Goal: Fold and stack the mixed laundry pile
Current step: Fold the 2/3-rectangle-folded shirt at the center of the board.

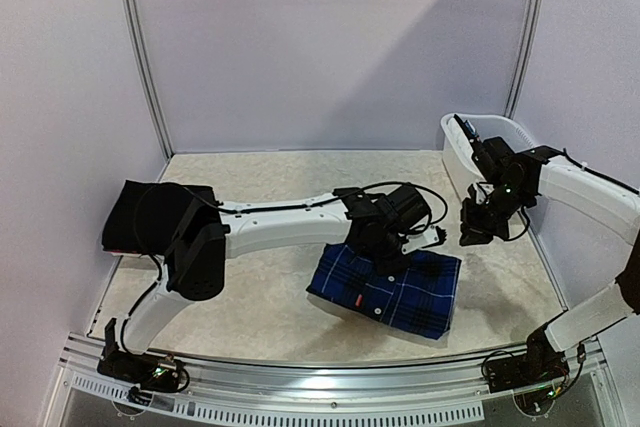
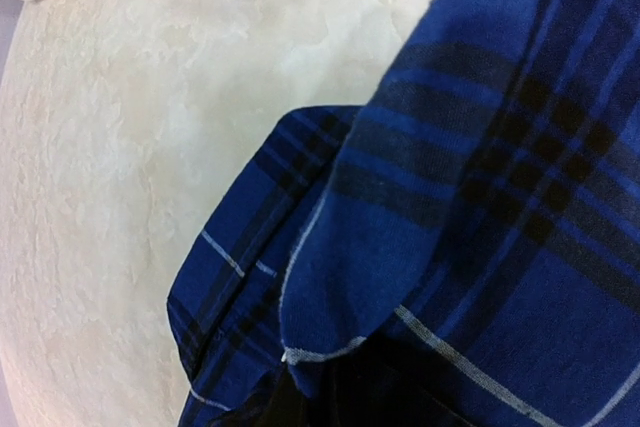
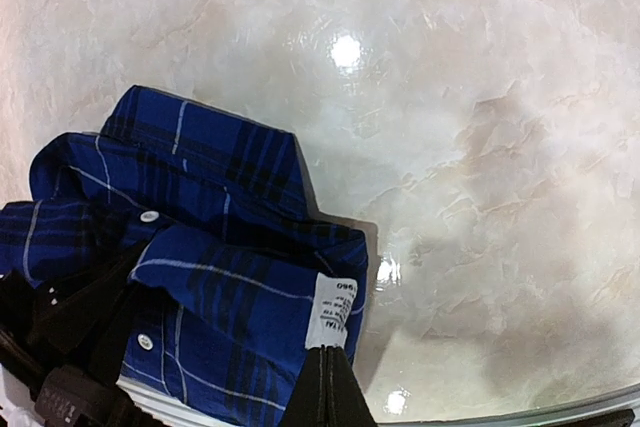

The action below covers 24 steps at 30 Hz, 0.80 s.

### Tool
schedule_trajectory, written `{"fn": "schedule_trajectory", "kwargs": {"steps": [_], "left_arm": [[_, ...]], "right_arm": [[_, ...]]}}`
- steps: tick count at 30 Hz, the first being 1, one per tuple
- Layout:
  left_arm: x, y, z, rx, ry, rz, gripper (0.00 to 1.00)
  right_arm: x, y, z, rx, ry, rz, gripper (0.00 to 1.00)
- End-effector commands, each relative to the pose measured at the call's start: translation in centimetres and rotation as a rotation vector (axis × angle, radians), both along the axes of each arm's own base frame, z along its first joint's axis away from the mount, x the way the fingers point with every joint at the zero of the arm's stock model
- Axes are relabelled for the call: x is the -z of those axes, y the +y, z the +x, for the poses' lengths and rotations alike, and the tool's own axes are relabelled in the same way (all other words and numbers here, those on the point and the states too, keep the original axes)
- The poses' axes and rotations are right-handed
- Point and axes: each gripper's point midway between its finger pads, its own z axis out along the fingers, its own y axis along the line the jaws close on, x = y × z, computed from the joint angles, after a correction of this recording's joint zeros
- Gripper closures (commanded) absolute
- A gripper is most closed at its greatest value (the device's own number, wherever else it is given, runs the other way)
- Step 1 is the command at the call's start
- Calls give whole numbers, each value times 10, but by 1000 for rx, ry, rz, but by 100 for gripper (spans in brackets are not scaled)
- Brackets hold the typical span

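The blue plaid shirt (image 1: pixel 392 289) lies folded on the table at centre front; its left edge looks raised off the surface. My left gripper (image 1: pixel 386 253) sits at the shirt's far edge, shut on the cloth. In the left wrist view a fold of the shirt (image 2: pixel 430 227) drapes over the fingers and hides them. A plain black garment (image 1: pixel 150 217) lies folded at the far left. My right gripper (image 3: pixel 328 379) is shut with nothing in it. It hovers (image 1: pixel 470 235) just right of the shirt, above its white label (image 3: pixel 332 309).
A white plastic basket (image 1: pixel 452 152) stands at the back right, behind the right arm. The left arm (image 1: pixel 290 225) stretches across the middle of the table. A metal rail (image 1: pixel 330 372) runs along the near edge.
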Motion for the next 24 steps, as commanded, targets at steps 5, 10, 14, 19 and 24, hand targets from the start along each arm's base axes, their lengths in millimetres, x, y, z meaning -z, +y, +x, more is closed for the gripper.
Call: {"fn": "schedule_trajectory", "kwargs": {"steps": [5,10,14,19,24], "left_arm": [[-2,3,42,-170,-87,-54,69],[-46,14,56,-298,-139,-130,36],[-82,26,56,-369,-145,-177,27],[-119,48,45,-451,-100,-228,25],[-118,68,23,-493,60,-257,33]], "right_arm": [[-18,-3,5,-2,-51,-4,100],[-40,6,13,-19,-122,53,95],[-55,17,15,-39,-170,130,90],[-66,39,4,-108,-191,280,80],[-57,55,-21,-180,-165,355,77]]}}
